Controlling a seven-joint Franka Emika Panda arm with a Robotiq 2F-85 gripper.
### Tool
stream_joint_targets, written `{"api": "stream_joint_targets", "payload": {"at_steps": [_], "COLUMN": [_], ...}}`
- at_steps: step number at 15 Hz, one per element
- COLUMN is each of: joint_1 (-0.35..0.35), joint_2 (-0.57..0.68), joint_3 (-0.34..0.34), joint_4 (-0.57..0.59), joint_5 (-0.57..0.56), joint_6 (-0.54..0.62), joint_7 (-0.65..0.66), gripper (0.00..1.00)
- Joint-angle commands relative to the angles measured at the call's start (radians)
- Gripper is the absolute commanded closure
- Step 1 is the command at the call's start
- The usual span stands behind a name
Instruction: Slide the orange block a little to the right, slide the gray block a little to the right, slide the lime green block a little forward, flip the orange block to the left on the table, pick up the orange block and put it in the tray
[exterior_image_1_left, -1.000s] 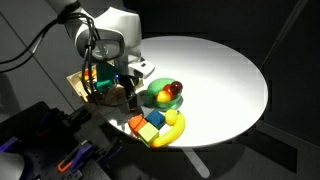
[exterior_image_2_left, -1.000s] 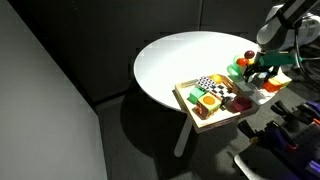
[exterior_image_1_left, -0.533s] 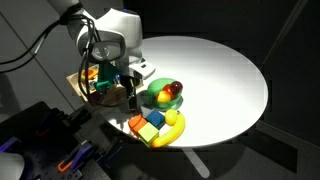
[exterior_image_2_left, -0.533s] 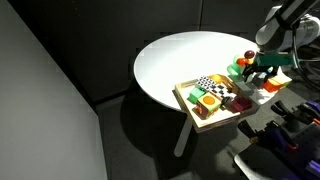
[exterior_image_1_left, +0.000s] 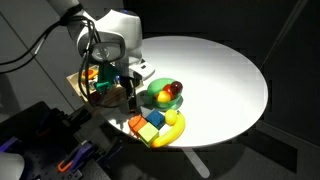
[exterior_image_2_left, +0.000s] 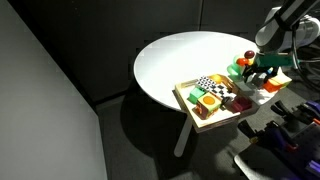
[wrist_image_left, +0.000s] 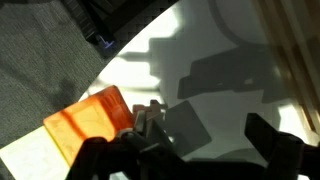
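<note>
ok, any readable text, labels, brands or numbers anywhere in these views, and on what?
No readable text in any view.
Black-and-white checkered piece in the tan wooden tray: a pattern only, no characters.
Orange flat-faced object close up in the wrist view: no print visible.
White arm housing: any marking is too small or blurred to read.

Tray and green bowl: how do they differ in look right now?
The tray is rectangular and tan; the green bowl is round. The tray is shallow with a low rim; the bowl is deeper. The tray holds several mixed pieces; the bowl holds round fruit. Both sit on the white table.
</note>
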Motion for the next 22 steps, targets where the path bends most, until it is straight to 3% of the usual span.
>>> {"api": "stream_joint_targets", "payload": {"at_steps": [1,22], "joint_1": [-0.01,-0.022], "joint_2": [0.009,0.079], "joint_3": [0.004,0.002], "joint_4": [0.012,0.094], "joint_5": [0.027,0.18], "joint_6": [-0.01,0.013], "joint_7": [0.019,0.15], "gripper": [0.0,0.0]}}
